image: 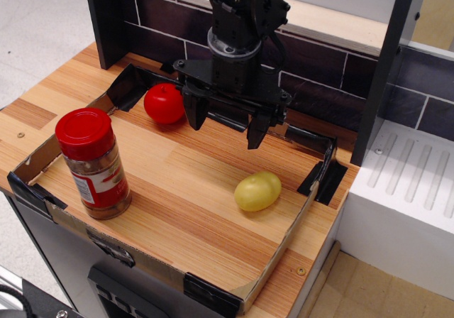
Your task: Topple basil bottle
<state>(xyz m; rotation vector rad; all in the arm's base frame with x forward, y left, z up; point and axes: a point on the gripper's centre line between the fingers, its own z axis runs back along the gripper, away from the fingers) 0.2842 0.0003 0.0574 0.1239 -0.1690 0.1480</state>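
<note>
The basil bottle (95, 164) stands upright at the front left of the wooden tray floor, a clear jar with a wide red lid, a red-and-white label and brownish contents. My gripper (225, 124) hangs at the back middle, well to the right of and behind the bottle. Its two black fingers (195, 111) point down and stand apart, open and empty.
A red tomato-like ball (164, 103) lies just left of the gripper. A yellow fruit (257, 191) lies at the front right. A low cardboard wall (298, 218) rings the work area. A dark brick-pattern back wall (312, 59) and a white rack (411, 183) stand behind and right.
</note>
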